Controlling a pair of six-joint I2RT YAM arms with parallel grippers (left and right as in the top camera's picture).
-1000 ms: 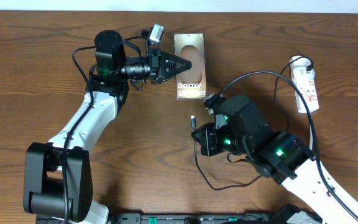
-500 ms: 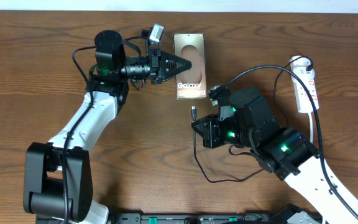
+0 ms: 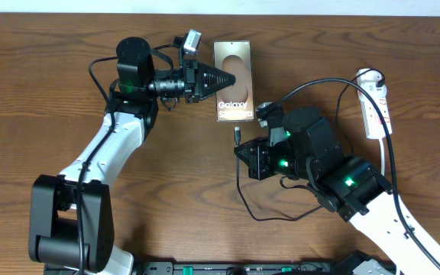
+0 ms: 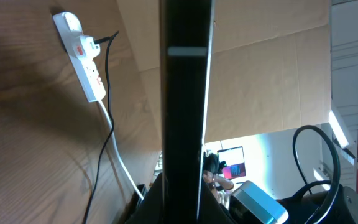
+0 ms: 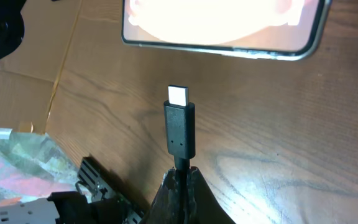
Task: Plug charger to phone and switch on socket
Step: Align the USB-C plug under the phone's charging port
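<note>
**Charger tip poised just short of the phone**

The phone [image 3: 233, 98] is held up in the air, well above the tabletop [image 3: 52, 92], face up, its "Galaxy" lettering at the near end. The left fingers [image 3: 214, 78] reach in from the phone's left side, drawn together to a point across its face. In the left wrist view a dark slab runs edge-on straight out from between them, so they appear clamped on the phone.

The right fingers [image 5: 194, 202] are pinched tight on the charger [image 5: 179, 127] just behind its small plug. The plug stands clear of them with its metal tip aimed at the phone's near edge [image 5: 222, 46]. A gap separates tip and phone; they are near but not touching. From above, the plug [image 3: 237, 136] sits just below the phone's near end.

The thin black cable loops behind the right arm and arcs over to the socket [image 3: 376, 103], which lies at the right side of the tabletop, well apart from the phone. The charger's black plug is seated at the socket's far end [image 4: 82, 56].
</note>
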